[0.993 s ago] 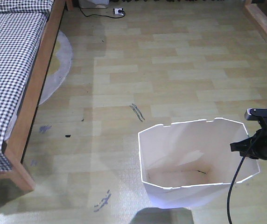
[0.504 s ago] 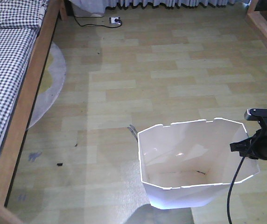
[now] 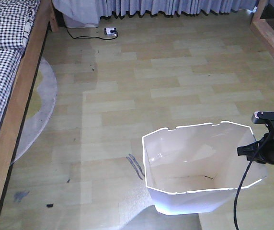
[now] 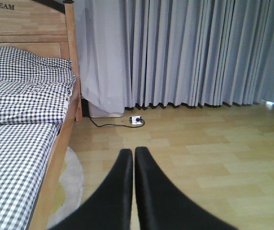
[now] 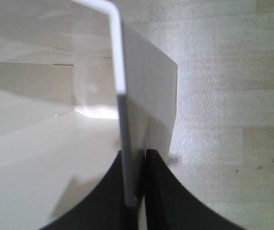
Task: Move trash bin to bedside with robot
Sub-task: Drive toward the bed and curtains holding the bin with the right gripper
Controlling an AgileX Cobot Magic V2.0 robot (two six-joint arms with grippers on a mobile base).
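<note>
White trash bin [image 3: 185, 154] held above wood floor [image 3: 175, 72], my right gripper [image 5: 137, 158] with jaws clamped on its wall, left gripper [image 4: 133, 155] jaws closed, empty, bed [image 3: 3, 72] well left of the bin.

The trash bin [image 3: 185, 158] is held above the floor [image 3: 175, 81] at the near right of the front view. It is well apart from the bed [image 3: 3, 72], which runs along the left edge with a rug [image 3: 39, 115] lying partly under its side. The right gripper [image 5: 138, 153] sits at the bin's right rim, one of its fingers [image 5: 165, 201] outside the wall and the other inside, both touching it. At the far end of the floor a power strip [image 3: 110, 32] lies before the curtains [image 3: 175, 5] near the bed's head, and a wooden frame [image 3: 270, 33] stands in the far right corner.
</note>
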